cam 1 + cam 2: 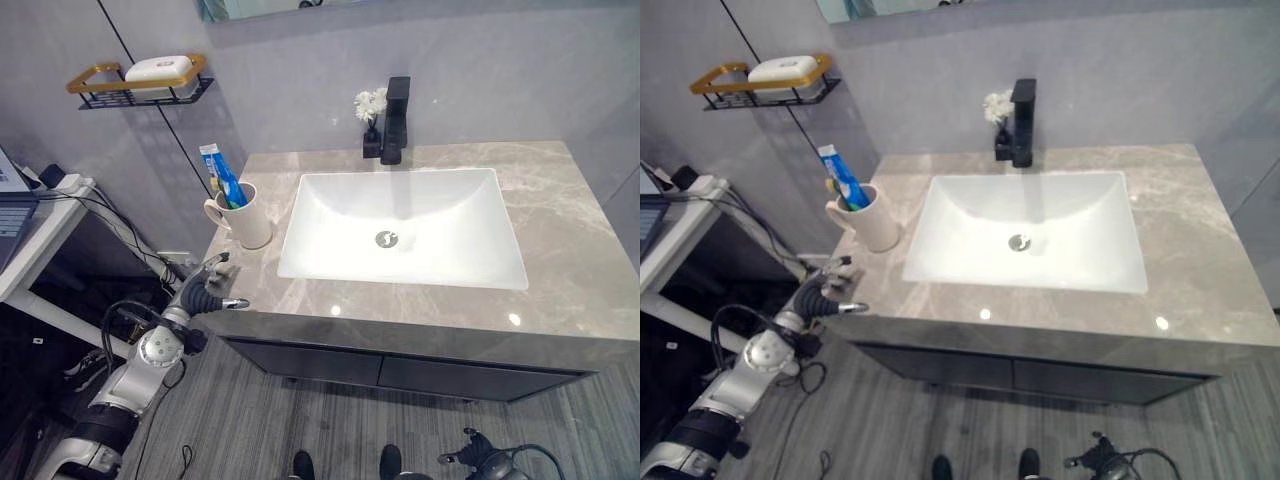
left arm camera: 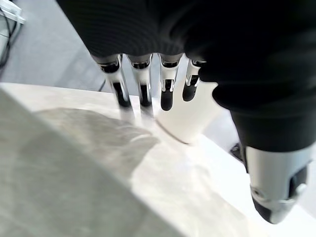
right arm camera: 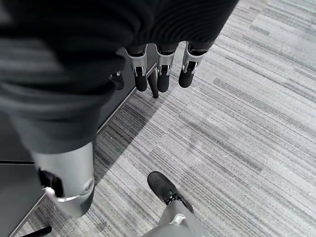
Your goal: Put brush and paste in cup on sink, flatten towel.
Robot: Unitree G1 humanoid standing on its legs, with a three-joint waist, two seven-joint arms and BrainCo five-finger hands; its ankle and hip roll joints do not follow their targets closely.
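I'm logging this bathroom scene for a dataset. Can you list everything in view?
Cup: one, cream, counter left of basin.
Toothpaste tube: one, blue, standing in cup.
Basin: one, white, set in counter.
Countertop: one, grey marble.
Faucet: one, black, behind basin.
Flowers: white, beside faucet.
Wall shelf: one, black and gold, holding white soap.
Left hand: open, at counter's front-left corner.
Right hand: open, over the floor.

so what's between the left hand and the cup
Nothing: in the left eye view a bare strip of marble counter separates the left hand from the cup.
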